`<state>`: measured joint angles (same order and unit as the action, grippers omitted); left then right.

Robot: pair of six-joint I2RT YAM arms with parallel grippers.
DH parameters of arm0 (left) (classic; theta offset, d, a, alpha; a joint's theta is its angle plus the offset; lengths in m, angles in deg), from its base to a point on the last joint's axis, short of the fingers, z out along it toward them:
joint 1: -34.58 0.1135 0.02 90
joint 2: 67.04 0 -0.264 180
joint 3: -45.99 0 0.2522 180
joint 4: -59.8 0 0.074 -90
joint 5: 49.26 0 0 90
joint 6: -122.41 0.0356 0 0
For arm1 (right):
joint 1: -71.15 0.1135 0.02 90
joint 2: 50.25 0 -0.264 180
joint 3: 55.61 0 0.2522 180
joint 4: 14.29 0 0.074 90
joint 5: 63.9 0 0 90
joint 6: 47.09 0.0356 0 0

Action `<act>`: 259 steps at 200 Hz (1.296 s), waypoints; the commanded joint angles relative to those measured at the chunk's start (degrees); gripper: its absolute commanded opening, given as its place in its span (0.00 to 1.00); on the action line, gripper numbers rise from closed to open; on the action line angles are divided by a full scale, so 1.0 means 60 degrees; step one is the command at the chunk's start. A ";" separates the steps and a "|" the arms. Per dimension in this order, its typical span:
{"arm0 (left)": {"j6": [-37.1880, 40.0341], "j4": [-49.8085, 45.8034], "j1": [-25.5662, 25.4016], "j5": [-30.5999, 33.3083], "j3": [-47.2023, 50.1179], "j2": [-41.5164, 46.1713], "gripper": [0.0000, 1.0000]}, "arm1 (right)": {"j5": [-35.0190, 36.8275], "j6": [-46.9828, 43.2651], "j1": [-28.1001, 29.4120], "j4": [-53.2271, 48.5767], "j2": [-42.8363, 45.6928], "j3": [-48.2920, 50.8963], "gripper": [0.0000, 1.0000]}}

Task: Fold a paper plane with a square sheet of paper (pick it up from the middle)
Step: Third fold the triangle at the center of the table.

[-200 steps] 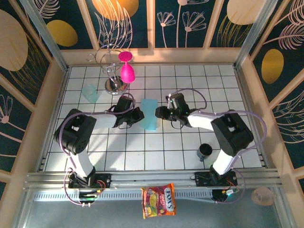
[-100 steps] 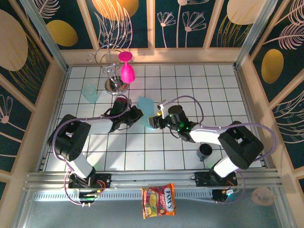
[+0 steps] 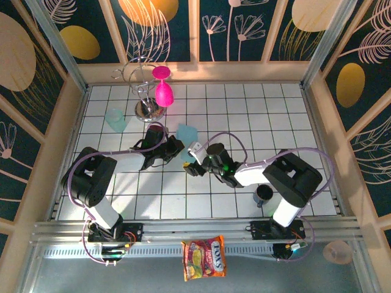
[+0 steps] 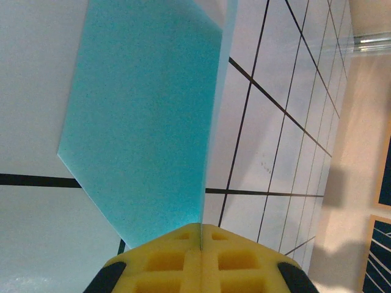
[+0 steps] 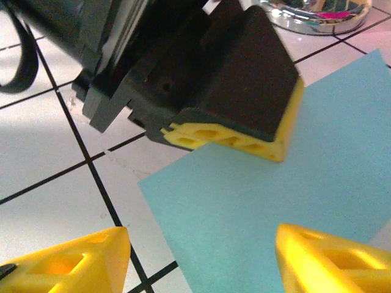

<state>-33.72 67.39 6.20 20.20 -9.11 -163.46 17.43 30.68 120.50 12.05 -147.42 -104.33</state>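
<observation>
Your left gripper point(image 3: 178, 147) is pressed together on the thin light-blue sheet of paper point(image 3: 186, 135), near the middle of the white tiled table point(image 3: 275, 116). In the left wrist view the yellow pads point(image 4: 200, 256) meet with no gap, nipping a corner of the sheet point(image 4: 146, 122), which fans out away from them over the black grid lines. Your right gripper point(image 3: 192, 163) sits just beside it, reaching in from the right with its jaws spread. From the right wrist view you see its two yellow fingertips point(image 5: 61, 262) wide apart at the bottom, the blue paper point(image 5: 275, 201) lying between and beyond them, and the left gripper point(image 5: 226, 141) clamped on the sheet's far edge. You cannot tell from these views whether the right fingertips touch the paper. Towards the back left of the table stands one bright pink goblet point(image 3: 163, 94) on a chrome wire rack point(image 3: 148, 110), with a translucent pale-teal plastic cup point(image 3: 115, 119) to its left. A small dark cup point(image 3: 264, 194) stands by your right arm.
</observation>
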 commanded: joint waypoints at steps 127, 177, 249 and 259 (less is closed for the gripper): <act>-0.0222 0.0134 0.0058 -0.0063 -0.0002 -0.0109 0.04 | 0.1111 -0.1168 0.0290 0.1758 -0.0277 0.0143 0.44; -0.0222 0.0149 0.0058 -0.0104 -0.0023 -0.0167 0.05 | 0.1104 -0.1215 0.0466 0.1696 -0.0333 0.0085 0.41; -0.0221 0.0121 0.0057 -0.0078 0.0018 -0.0118 0.07 | 0.0940 -0.1156 0.0509 0.1591 -0.0283 0.0085 0.17; -0.0177 0.0049 0.0057 0.0003 0.0034 -0.0059 0.09 | 0.0830 -0.1135 0.0507 0.1512 -0.0266 0.0070 0.13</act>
<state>-33.89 67.34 6.20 20.20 -9.11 -163.86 23.29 23.67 123.01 19.78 -150.70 -104.33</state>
